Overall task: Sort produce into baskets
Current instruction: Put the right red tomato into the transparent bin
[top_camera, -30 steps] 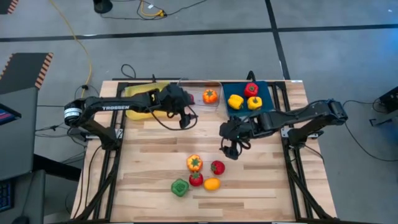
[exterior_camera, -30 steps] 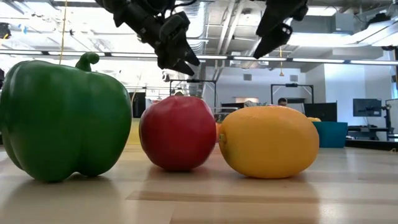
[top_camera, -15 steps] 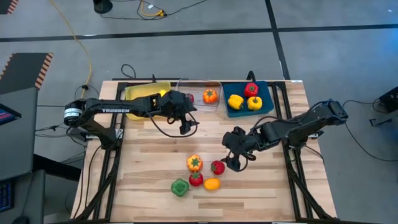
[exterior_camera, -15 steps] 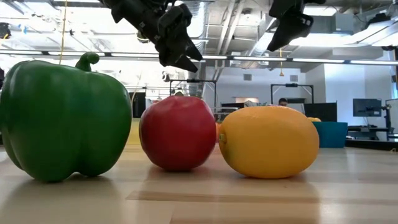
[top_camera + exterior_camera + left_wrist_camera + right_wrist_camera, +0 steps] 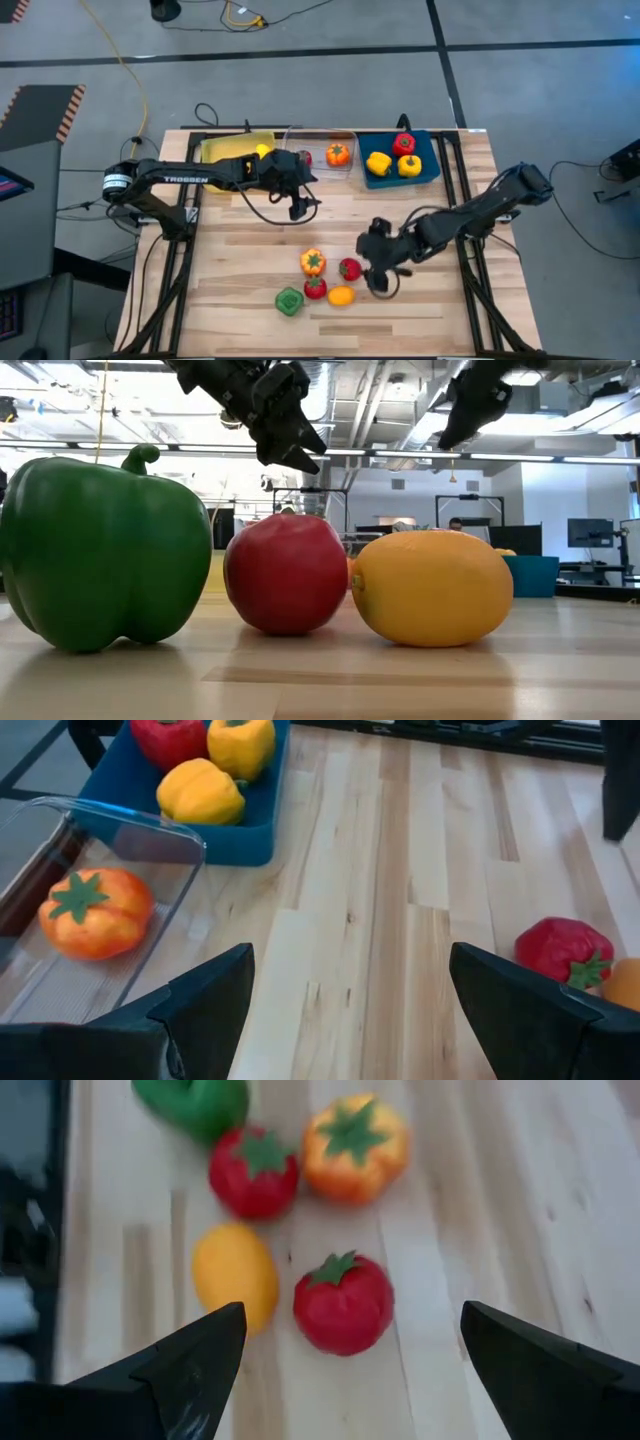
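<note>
Loose produce lies near the table's front middle: an orange pepper [image 5: 313,262], two red berries [image 5: 349,268] [image 5: 315,288], a yellow lemon [image 5: 341,295] and a green pepper [image 5: 289,301]. My right gripper [image 5: 381,281] is open and empty, above the table just right of this cluster; the nearer red berry [image 5: 343,1302] shows ahead of its fingers. My left gripper [image 5: 301,206] is open and empty, above the table in front of the clear basket [image 5: 322,168]. An orange tomato [image 5: 95,912] rests in the clear basket. The blue basket [image 5: 428,172] holds a red pepper [image 5: 404,144] and two yellow peppers [image 5: 378,163].
The yellow basket [image 5: 222,150] stands at the far left beside the clear one, with the left arm reaching over it. Bare wooden table [image 5: 240,260] lies to the left of the produce cluster and between the two grippers.
My right gripper has gone toward the table's near edge, from in front of the blue basket to beside the loose produce cluster, still open. My left gripper has drifted a little toward the near edge, still open. No produce has moved.
</note>
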Tool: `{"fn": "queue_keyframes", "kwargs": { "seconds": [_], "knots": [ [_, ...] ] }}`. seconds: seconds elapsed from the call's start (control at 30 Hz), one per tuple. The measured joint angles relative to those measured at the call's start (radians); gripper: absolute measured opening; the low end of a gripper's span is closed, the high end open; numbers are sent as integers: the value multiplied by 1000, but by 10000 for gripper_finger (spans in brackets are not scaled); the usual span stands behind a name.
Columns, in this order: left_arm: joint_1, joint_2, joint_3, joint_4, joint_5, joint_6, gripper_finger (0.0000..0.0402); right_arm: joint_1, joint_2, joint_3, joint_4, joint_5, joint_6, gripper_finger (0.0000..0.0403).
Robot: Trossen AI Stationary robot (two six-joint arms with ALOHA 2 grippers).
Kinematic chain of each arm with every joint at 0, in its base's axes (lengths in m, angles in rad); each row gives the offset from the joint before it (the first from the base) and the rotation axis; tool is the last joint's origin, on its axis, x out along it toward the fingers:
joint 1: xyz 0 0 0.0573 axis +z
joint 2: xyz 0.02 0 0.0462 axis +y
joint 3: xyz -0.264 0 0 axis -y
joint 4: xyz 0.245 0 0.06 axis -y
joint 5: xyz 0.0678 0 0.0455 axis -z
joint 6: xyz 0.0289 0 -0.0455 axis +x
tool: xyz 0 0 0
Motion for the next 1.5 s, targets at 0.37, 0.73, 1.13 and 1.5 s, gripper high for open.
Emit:
{"fn": "queue_keyframes", "kwargs": {
  "seconds": [0.37, 0.73, 1.13, 1.5],
  "knots": [
    [-4, 0, 0, 0, -2, -8, 322, 16, 208, 0, 28, -15, -142, 395],
    [-4, 0, 0, 0, -2, -11, 322, -5, 332, 0, 47, -83, -201, 395],
    [-3, 0, 0, 0, -2, -16, 322, -50, 348, 1, 102, -79, -204, 383],
    [-3, -4, 0, -4, -2, -17, 322, -86, 345, 1, 103, -82, -220, 317]
  ]
}}
